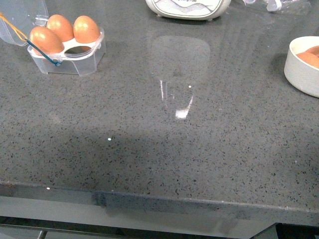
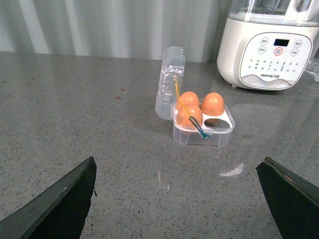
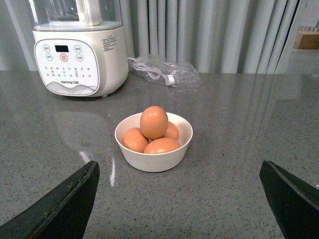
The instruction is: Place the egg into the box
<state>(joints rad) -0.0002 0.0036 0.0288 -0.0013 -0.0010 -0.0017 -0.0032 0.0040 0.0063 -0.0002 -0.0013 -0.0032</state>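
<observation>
The clear box (image 1: 75,62) stands at the far left of the counter with its lid open. It holds three brown eggs, and its near right cup is empty. It also shows in the left wrist view (image 2: 219,135). Several more brown eggs lie in a round white bowl (image 3: 154,159), the top egg (image 3: 153,122) resting on the others. The bowl shows at the right edge of the front view (image 1: 299,69). My left gripper (image 2: 177,186) is open and empty, short of the box. My right gripper (image 3: 179,191) is open and empty, short of the bowl. Neither arm shows in the front view.
A white blender base (image 1: 189,9) stands at the back middle of the grey stone counter and shows in both wrist views (image 2: 266,55) (image 3: 79,62). A clear plastic bag with a cord (image 3: 164,72) lies behind the bowl. The counter's front edge (image 1: 149,199) runs below.
</observation>
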